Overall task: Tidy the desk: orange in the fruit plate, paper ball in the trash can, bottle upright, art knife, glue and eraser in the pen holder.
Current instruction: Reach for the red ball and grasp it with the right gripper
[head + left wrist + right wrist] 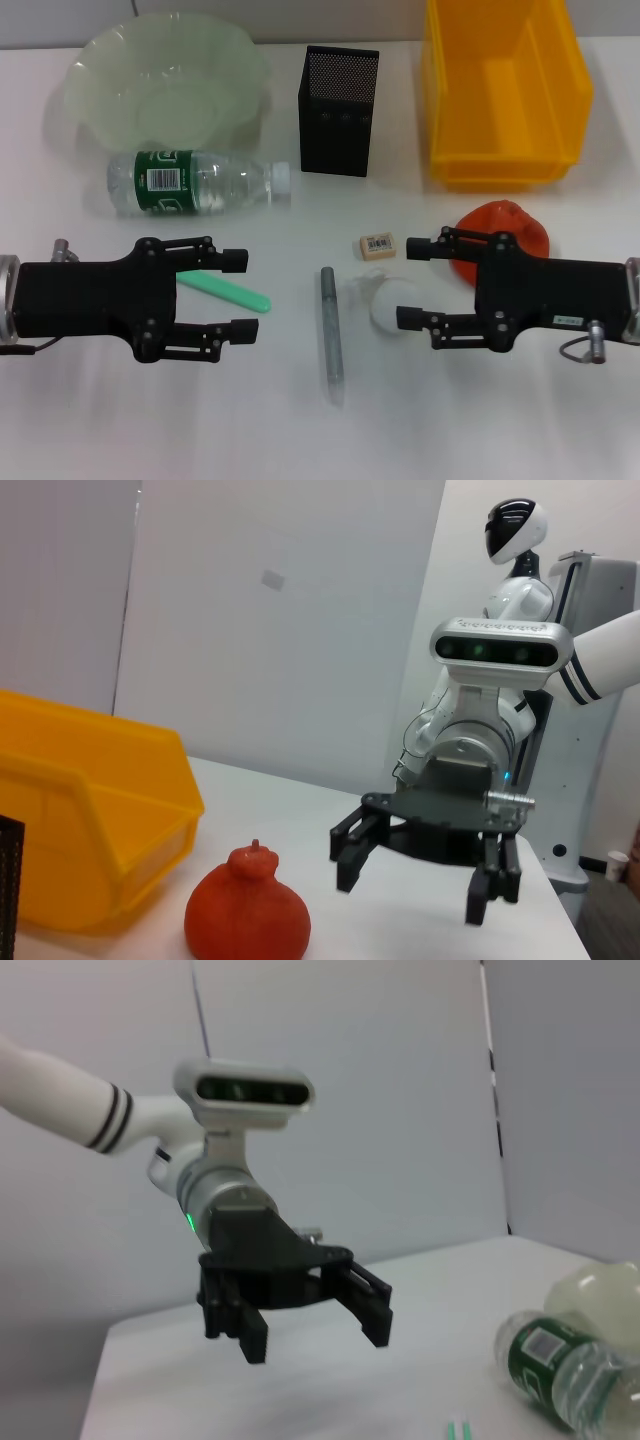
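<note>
The orange (505, 225) (248, 915) rests on the table on the right, partly behind my right gripper (410, 282) (420, 890), which is open. The white paper ball (388, 300) lies by that gripper's fingertips, and the beige eraser (378, 246) is just beyond it. The bottle (200, 183) (560, 1370) lies on its side in front of the fruit plate (160, 75) (600, 1290). My left gripper (245, 295) (312, 1338) is open over a flat green strip (228, 290). A slim grey stick (331, 335) lies at centre. I cannot tell which of these is the art knife or the glue.
The black mesh pen holder (338, 110) stands at the back centre. The yellow trash can (505, 90) (90, 800) stands at the back right, just behind the orange. Both arms reach in from the table's sides.
</note>
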